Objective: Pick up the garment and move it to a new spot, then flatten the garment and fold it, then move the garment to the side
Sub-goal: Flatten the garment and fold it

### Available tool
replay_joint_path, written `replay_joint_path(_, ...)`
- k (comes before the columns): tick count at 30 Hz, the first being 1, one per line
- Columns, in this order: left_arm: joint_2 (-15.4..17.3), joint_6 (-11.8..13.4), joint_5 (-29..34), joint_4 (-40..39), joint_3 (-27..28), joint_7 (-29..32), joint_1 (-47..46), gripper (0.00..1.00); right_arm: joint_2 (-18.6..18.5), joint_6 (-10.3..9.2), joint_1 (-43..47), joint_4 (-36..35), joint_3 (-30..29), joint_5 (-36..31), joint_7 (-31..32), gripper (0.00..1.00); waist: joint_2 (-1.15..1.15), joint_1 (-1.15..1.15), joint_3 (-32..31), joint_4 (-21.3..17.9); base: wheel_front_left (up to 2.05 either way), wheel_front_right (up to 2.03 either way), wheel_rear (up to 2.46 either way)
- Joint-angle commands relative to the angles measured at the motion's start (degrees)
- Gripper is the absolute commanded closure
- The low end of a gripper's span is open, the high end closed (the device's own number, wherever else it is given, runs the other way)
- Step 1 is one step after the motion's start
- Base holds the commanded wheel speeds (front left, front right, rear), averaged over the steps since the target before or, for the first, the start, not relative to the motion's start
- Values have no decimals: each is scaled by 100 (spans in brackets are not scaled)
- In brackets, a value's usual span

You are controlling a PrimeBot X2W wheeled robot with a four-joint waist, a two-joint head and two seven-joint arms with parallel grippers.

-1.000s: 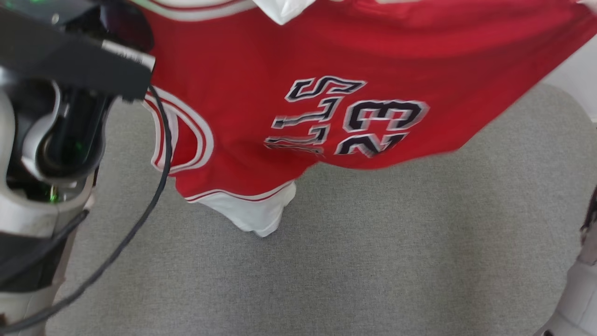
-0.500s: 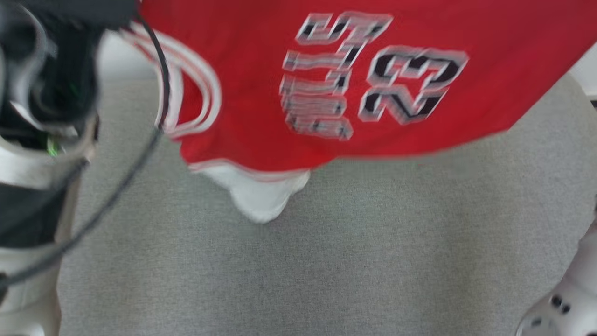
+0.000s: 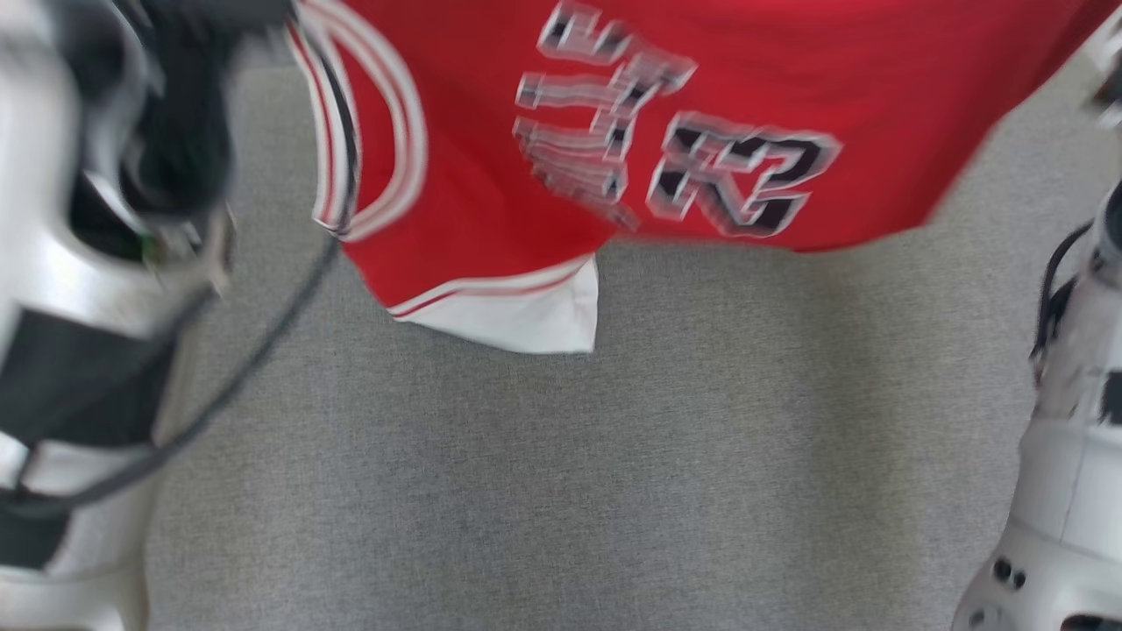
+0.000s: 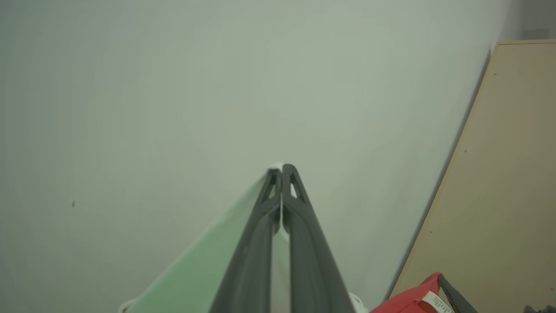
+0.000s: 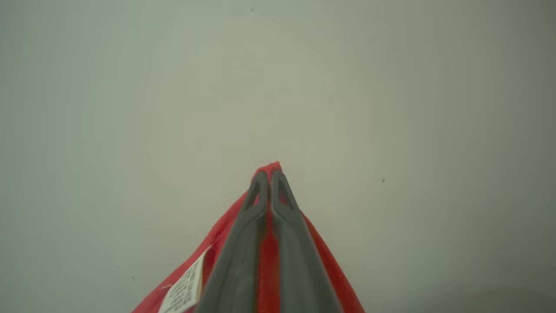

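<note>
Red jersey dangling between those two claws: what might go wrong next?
1. The left gripper and right gripper each pinch just a thin edge of the jersey at their tips; it could slip free.
2. Its white flap hangs lowest over the grey surface and may crumple under when laid down.
3. The dark cable hangs beside the armhole and might snag.

Head down onto garment (image 3: 491,219); wrists wallward.

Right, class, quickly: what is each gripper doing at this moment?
Left gripper: closed on pale cloth of the jersey.
Right gripper: closed on the jersey's red cloth.
</note>
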Motion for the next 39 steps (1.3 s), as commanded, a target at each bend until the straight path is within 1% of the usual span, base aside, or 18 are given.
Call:
replay_joint_path(1, 28, -11, -83, 18, 0, 21, 247, 100, 1, 5, 148, 33, 29, -31, 149, 100, -1, -1, 98, 31, 0, 0, 0)
replay_joint_path(4, 106, 35, -134, 140, -14, 59, 661, 100, 4, 5, 447, 283, 112, -136, 586, 100, -1, -1, 147, 75, 0, 0, 0)
replay_joint_path(6, 142, 47, -106, 300, -16, 25, 808, 100, -2, 5, 445, 465, 205, -216, 744, 100, -1, -1, 184, 79, 0, 0, 0)
replay_joint_path(10, 221, 109, 31, 731, 35, -95, 637, 100, 3, 5, 58, 1238, 316, -303, 660, 100, -1, -1, 289, 1, 0, 0, 0)
replay_joint_path(13, 265, 103, 261, 1101, 68, -330, 237, 100, 0, 5, -561, 1930, 434, -475, 196, 100, -1, -1, 375, -67, 0, 0, 0)
replay_joint_path(16, 242, 15, 515, 1385, 63, -693, -259, 100, -3, 5, -1244, 2430, 371, -583, -703, 100, -1, -1, 409, -69, 0, 0, 0)
replay_joint_path(17, 207, -85, 653, 1509, 65, -905, -580, 100, -11, 5, -1607, 2655, 294, -588, -1315, 100, -1, -1, 390, -32, 0, 0, 0)
replay_joint_path(18, 193, -154, 694, 1545, 64, -983, -729, 100, -57, 5, -1762, 2743, 288, -609, -1565, 100, -1, -1, 376, -5, 0, 0, 0)
replay_joint_path(21, 178, -366, 771, 1559, 100, -1184, -978, 100, -184, 5, -2051, 2912, 407, -512, -1902, 100, -1, -1, 324, 96, 0, 0, 0)
replay_joint_path(24, 128, -516, 734, 1443, 147, -1274, -848, 100, -434, 5, -1866, 2964, 752, -414, -1983, 100, -1, -1, 280, 219, 0, 0, 0)
replay_joint_path(26, 91, -616, 651, 1365, -13, -1244, -483, 100, -683, 5, -1517, 3041, 1128, -397, -1866, 100, -1, -1, 224, 310, 0, 0, 0)
replay_joint_path(28, 66, -695, 479, 1180, -181, -1158, 4, 100, -886, 5, -1138, 3023, 1429, -235, -1602, 100, -1, -1, 143, 400, 0, 0, 0)
replay_joint_path(29, 60, -705, 395, 1041, -236, -1127, 310, 100, -1013, 5, -874, 2988, 1517, -174, -1420, 100, -1, -1, 88, 452, 0, 0, 0)
replay_joint_path(30, 60, -705, 395, 1041, -236, -1127, 310, 100, -1013, 5, -874, 2988, 1517, -174, -1420, 100, -1, -1, 88, 452, 0, 0, 0)
replay_joint_path(33, 63, -761, -24, 499, -494, -875, 1499, 100, -1367, 5, 135, 2659, 1630, 106, -686, 100, -1, -1, -114, 589, 0, 0, 0)
replay_joint_path(36, 300, -676, -487, -265, -693, -543, 2943, 100, -1592, 5, 1359, 2044, 1312, 286, 148, 100, -1, -1, -288, 613, 0, 0, 0)
replay_joint_path(38, 519, -514, -716, -775, -826, -333, 3913, 100, -1592, 5, 2181, 1478, 977, 230, 639, 100, -1, -1, -381, 596, 0, 0, 0)
replay_joint_path(39, 606, -414, -901, -1034, -863, -246, 4380, 100, -1508, 5, 2584, 1187, 772, 192, 888, 100, -1, -1, -417, 585, 0, 0, 0)
